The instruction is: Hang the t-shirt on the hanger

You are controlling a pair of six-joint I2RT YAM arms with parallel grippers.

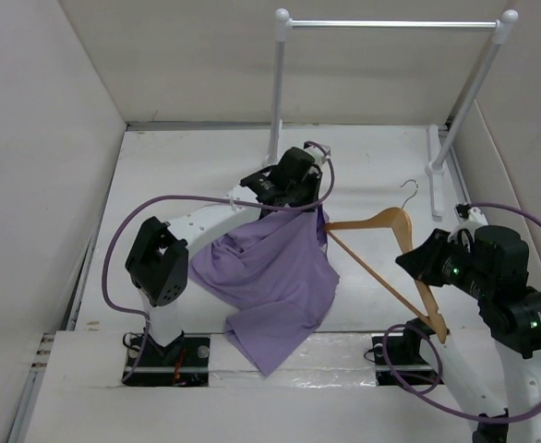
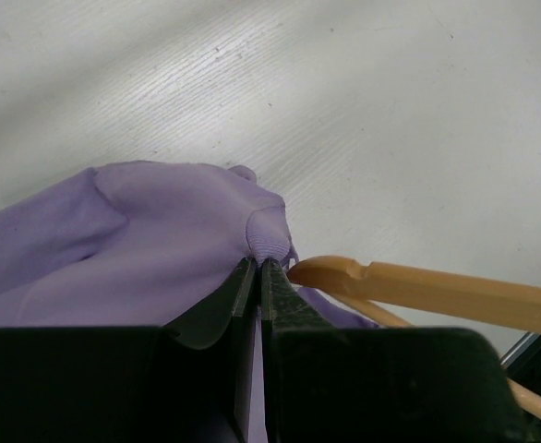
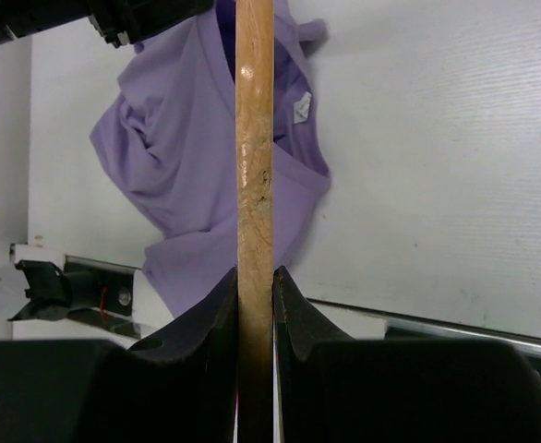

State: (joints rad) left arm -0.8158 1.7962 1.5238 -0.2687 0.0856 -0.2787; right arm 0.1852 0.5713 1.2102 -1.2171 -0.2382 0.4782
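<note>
The lavender t-shirt [image 1: 270, 272] hangs and drapes on the table's middle, its lower part reaching the near edge. My left gripper [image 1: 294, 194] is shut on the shirt's collar [image 2: 269, 235] and holds it up. The tan wooden hanger [image 1: 381, 254] is held tilted above the table, its silver hook [image 1: 409, 194] pointing away. My right gripper [image 1: 427, 263] is shut on the hanger's right shoulder. The hanger's left tip [image 2: 321, 270] sits right beside the collar at the left fingertips. The shirt also shows in the right wrist view [image 3: 187, 138].
A white garment rack [image 1: 390, 25] with a metal rail stands at the back, its feet [image 1: 434, 169] on the table. Purple cables [image 1: 123, 231] loop off both arms. White walls enclose the table left and right.
</note>
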